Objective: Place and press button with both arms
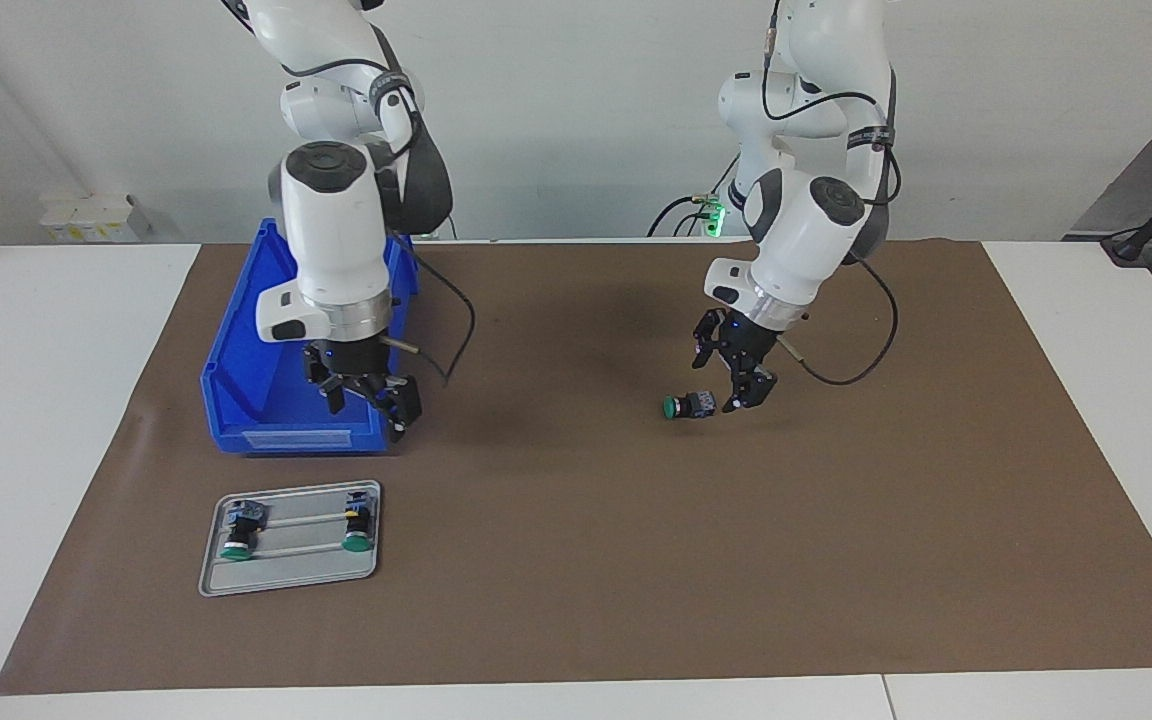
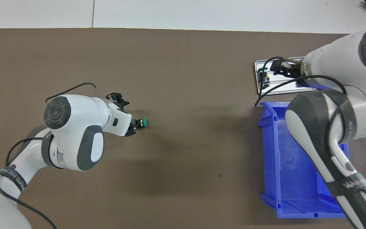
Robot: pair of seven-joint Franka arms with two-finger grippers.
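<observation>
The button [image 1: 688,406] lies on its side on the brown mat toward the left arm's end, green cap pointing away from the gripper; it also shows in the overhead view [image 2: 141,123]. My left gripper [image 1: 718,386] [image 2: 131,118] is still above the table near the button's black body end, open. Its fingers stand apart higher than the body and do not clamp it. My right gripper [image 1: 368,414] hangs open and holds nothing. It is over the grey tray, just past the edge of the blue bin [image 1: 266,395]. From above, the right gripper [image 2: 277,67] covers part of that tray.
A grey tray [image 1: 288,578] [image 2: 260,90] lies farther from the robots than the bin [image 2: 284,159]. It holds two green-capped buttons [image 1: 239,532] [image 1: 358,526]. The brown mat [image 1: 576,560] covers the middle of the white table.
</observation>
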